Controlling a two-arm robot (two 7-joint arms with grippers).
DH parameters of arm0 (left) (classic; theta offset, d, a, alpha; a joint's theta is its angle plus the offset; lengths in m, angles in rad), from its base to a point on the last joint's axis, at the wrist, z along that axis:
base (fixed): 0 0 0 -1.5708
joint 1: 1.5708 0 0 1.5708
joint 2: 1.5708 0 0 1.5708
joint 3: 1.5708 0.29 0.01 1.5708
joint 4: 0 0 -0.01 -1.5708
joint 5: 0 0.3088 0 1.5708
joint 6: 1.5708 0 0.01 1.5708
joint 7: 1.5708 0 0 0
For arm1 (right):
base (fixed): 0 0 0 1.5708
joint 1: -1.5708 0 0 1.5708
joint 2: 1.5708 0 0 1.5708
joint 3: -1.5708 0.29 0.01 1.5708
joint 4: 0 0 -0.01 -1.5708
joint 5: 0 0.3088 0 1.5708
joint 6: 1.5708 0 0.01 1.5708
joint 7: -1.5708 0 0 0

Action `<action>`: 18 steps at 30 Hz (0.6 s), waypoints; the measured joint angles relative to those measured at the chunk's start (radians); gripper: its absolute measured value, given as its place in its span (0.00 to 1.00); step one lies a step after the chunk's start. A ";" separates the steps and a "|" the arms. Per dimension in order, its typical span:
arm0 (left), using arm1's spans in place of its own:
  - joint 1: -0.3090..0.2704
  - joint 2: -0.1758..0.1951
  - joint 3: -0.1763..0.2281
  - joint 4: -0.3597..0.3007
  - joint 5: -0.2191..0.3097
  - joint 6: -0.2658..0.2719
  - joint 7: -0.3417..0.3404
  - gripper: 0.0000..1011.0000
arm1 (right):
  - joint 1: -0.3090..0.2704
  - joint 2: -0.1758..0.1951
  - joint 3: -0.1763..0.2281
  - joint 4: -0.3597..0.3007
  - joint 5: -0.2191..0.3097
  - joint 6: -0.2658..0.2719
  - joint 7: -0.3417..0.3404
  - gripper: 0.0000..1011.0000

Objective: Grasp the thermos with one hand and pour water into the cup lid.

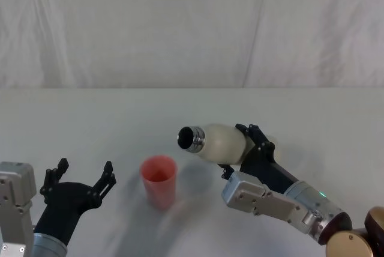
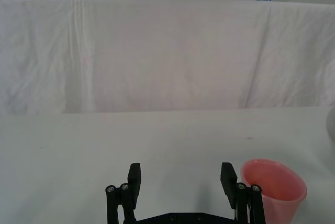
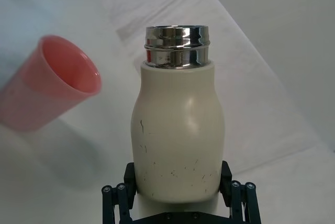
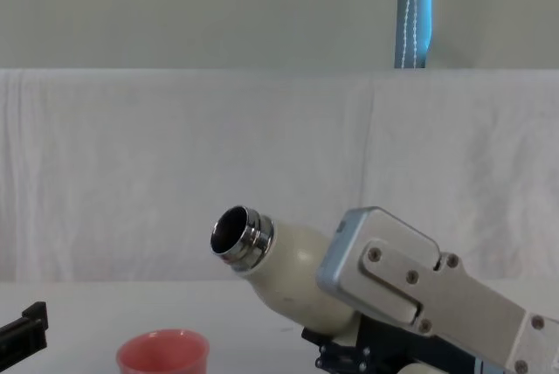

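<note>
1. The thermos [image 1: 219, 142] hangs tilted above and right of the cup lid [image 1: 159, 180], neck raised, mouth short of the rim.
2. Right gripper [image 1: 255, 143] clamps its base: shift toward the lid, then tip slowly.
3. Left gripper [image 1: 81, 176] waits open, left of the lid.

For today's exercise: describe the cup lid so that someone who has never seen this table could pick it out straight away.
Start at the white-draped table. Near its front, between the open left gripper and the tilted thermos held in the right gripper, stands the cup lid. It is a small, upright, open-topped cup, and its salmon-pink colour sets it apart from the cream thermos and black grippers.
</note>
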State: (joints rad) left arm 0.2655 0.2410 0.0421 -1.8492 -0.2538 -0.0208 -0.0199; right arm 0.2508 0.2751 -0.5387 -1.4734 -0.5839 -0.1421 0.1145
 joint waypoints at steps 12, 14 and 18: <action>0.000 0.000 0.000 0.000 0.000 0.000 0.000 0.99 | 0.041 -0.031 -0.015 0.031 -0.030 0.035 -0.002 0.94; 0.000 0.000 0.000 0.000 0.000 0.000 0.000 0.99 | 0.049 -0.032 -0.021 0.040 -0.035 0.029 -0.001 0.94; 0.000 0.000 0.000 0.000 0.000 0.000 0.000 0.99 | 0.071 -0.032 -0.039 0.067 -0.057 0.015 -0.001 0.94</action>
State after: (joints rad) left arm 0.2655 0.2410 0.0421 -1.8492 -0.2538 -0.0207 -0.0199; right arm 0.3222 0.2432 -0.5774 -1.4064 -0.6405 -0.1268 0.1132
